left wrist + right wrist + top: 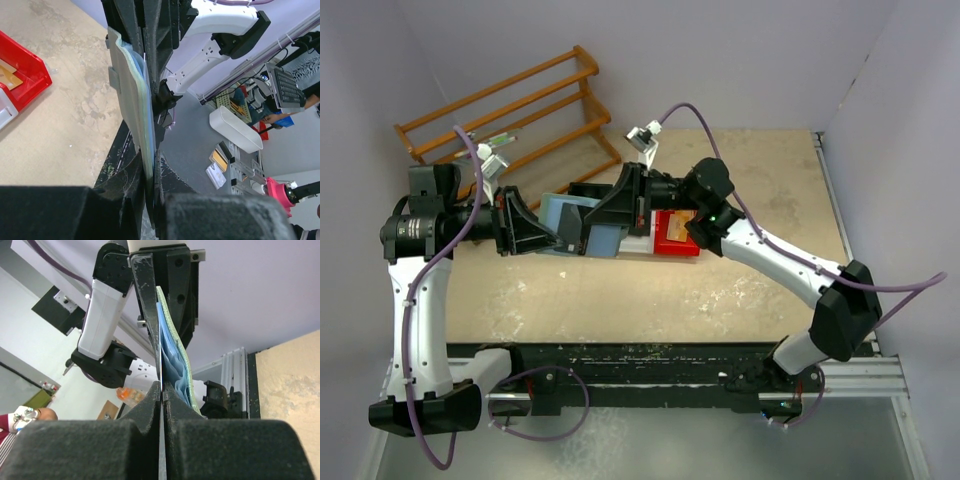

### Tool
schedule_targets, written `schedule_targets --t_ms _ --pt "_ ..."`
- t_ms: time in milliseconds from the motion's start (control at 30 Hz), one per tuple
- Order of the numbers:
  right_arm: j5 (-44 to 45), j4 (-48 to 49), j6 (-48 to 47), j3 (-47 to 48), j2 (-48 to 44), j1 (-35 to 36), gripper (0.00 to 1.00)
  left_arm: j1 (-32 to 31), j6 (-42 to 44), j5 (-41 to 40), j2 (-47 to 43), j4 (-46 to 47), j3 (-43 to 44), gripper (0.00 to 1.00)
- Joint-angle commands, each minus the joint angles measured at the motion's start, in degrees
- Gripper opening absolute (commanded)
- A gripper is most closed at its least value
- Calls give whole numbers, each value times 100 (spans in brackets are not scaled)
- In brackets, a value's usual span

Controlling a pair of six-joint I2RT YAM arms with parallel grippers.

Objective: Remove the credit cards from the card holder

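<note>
Top external view puts the card holder (572, 214) lifted off the table (740, 290), spread open like a book just left of centre, its pale blue inside toward the camera. We judge it light and soft: the leaves bow and would fold if pushed, so it needs an anchor at one edge while the other side is worked. Cards of this kind are stiff, thin and slick. The sensible hold is a pinch on an exposed short edge, pulled straight along the pocket. Any cards left inside are hidden from us.

At the holder's 9 o'clock the left gripper (148, 172) clamps one leaf edge-on between its pads. From 3 o'clock the right gripper (161, 390) presses its fingers together on a thin pale sheet; whether that is a card or a pocket lip we cannot tell.

Farther out at 3 o'clock stands the red bin (676, 246), with an orange card (10, 76) lying in it and a white bin (638, 243) between it and the holder. A wooden rack (510, 105) sits at 11 o'clock.
</note>
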Motion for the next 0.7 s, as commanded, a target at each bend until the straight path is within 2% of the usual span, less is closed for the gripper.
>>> schedule_targets --t_ms 0,433,533,667 --pt "-200 77 -116 -123 -395 -190 0 24 119 184 -48 41 82 13" --pt "-191 -73 -178 -477 -806 -503 0 24 158 -187 -69 9 98 9" --pt "-229 -252 -264 -584 -923 -675 0 24 160 -511 -41 42 120 4" --pt "-259 -1073 -724 -705 -1156 -1074 0 24 176 -1281 -39 162 124 0"
